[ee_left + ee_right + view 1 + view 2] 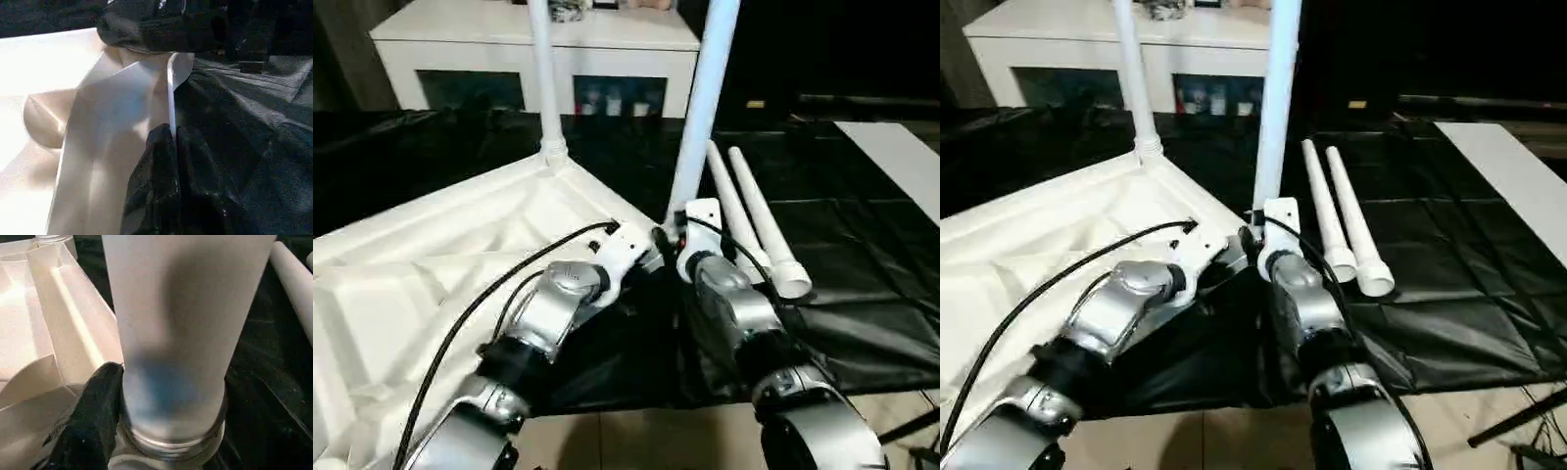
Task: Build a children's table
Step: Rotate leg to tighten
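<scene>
Our right pincer [146, 431] wraps the upright leg [705, 108] at its corner socket, axis vertical. Left pincer [171, 147] pinches the tabletop [431, 274] rim alongside, on the black counter [862, 245].

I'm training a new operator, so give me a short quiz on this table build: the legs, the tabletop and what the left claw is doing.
1. How many long white tapered tube legs stand upright in the corner sockets of the white plastic rectangular tabletop?
2. True or false: the two loose legs lie side by side on the black sheet, on the robot's right of the tabletop.
3. What does the left claw pinch? A) the tabletop's thin rim B) a loose leg C) the black sheet

Key: 1) two; 2) true; 3) A
</scene>
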